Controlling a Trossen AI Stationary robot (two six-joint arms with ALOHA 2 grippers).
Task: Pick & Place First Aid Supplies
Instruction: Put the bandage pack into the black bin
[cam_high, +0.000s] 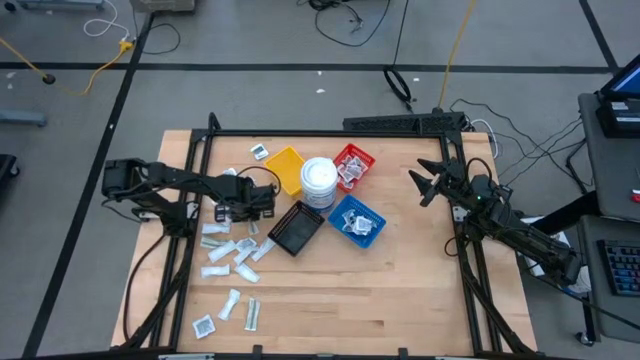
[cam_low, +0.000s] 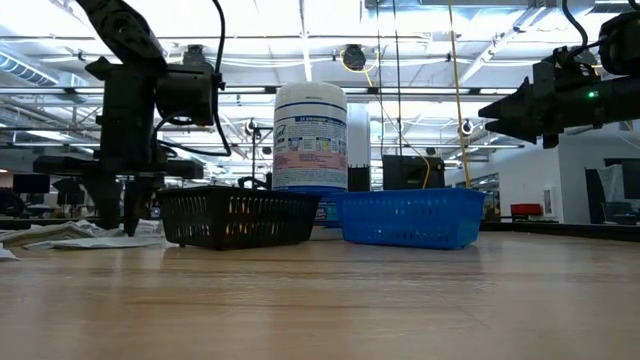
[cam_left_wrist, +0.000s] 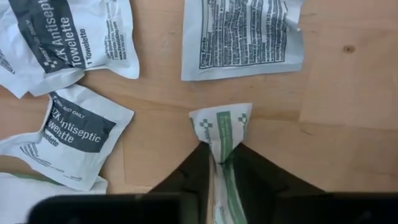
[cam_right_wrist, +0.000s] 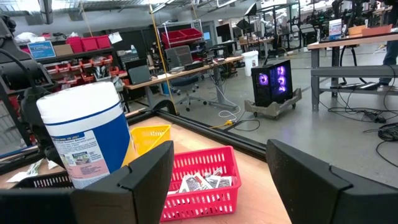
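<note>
The first aid supplies are small white packets (cam_high: 232, 252) lying flat on the table's left part, near the black tray (cam_high: 295, 229). In the left wrist view, antiseptic towelette packets (cam_left_wrist: 75, 133) and a printed packet (cam_left_wrist: 242, 35) lie on the wood. My left gripper (cam_high: 243, 207) points down among them (cam_low: 122, 215), shut on a pale strip with green print (cam_left_wrist: 222, 127). My right gripper (cam_high: 424, 185) is open, raised over the table's right part (cam_low: 515, 108), touching nothing. More packets lie in the red tray (cam_right_wrist: 202, 182) and the blue tray (cam_high: 357, 222). My left gripper pinches the pale green-printed strip between its two fingers (cam_left_wrist: 193, 177), coming from above and pointing down. The fingers lie across the strip. Its free end (cam_left_wrist: 222, 121) sticks out past the fingertips, over bare wood; whether that end rests on the table I cannot tell.
A round white tub (cam_high: 319, 182) stands between the yellow tray (cam_high: 285, 168), red tray (cam_high: 353, 165), blue tray and black tray. More packets lie toward the near left corner (cam_high: 230, 308). Bare wood (cam_high: 400, 290) spreads over the near right part.
</note>
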